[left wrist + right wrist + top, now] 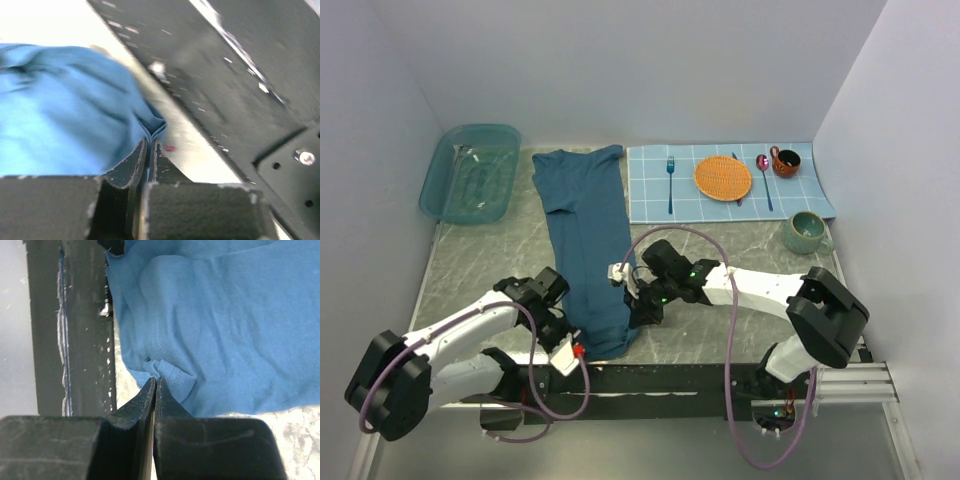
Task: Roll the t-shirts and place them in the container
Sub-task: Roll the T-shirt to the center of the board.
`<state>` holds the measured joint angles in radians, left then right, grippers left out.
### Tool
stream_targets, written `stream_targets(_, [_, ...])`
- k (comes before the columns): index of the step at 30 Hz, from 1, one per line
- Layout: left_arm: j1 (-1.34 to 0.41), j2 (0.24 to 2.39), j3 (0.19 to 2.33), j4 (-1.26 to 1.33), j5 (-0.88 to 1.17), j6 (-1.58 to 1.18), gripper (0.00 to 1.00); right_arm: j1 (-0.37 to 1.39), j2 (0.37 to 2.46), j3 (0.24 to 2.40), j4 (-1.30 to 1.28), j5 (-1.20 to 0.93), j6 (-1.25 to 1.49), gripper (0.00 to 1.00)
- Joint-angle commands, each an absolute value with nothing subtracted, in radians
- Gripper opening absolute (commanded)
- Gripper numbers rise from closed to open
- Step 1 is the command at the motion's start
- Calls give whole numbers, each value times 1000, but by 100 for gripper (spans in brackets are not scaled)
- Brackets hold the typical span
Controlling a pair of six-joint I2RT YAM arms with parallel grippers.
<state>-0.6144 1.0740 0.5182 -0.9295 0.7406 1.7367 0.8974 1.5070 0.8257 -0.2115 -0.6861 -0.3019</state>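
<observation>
T-shirt (585, 230) lies on marbled table (480, 262), left gripper (149, 143) and right gripper (155, 382) pinching it.

Robot lab test cell: white partition walls (620, 60) encl. marble-look tabletop (480, 262).

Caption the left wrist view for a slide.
Left jaws shut on the t-shirt hem corner, black base plate alongside.

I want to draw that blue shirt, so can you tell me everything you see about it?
The t-shirt is dark teal-blue, soft-looking cloth, folded into a long narrow strip. It lies flat and wrinkled on the grey table, wider end far, stitched hem near. The left gripper and the right gripper, both shut, each pinch a corner of that hem.
</observation>
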Motion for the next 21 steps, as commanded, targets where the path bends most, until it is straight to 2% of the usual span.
stream_targets(1, [-617,991,609,-956,857,1512,1,891,1451,828,-265,-733,-354,0])
stream_targets(10, [-614,872,643,-948,835,1168,1,876,1436,874,-356,-782,-405,0])
stream_targets(21, [-614,818,624,-941,701,1028,1,815,1385,884,-428,-787,-414,0])
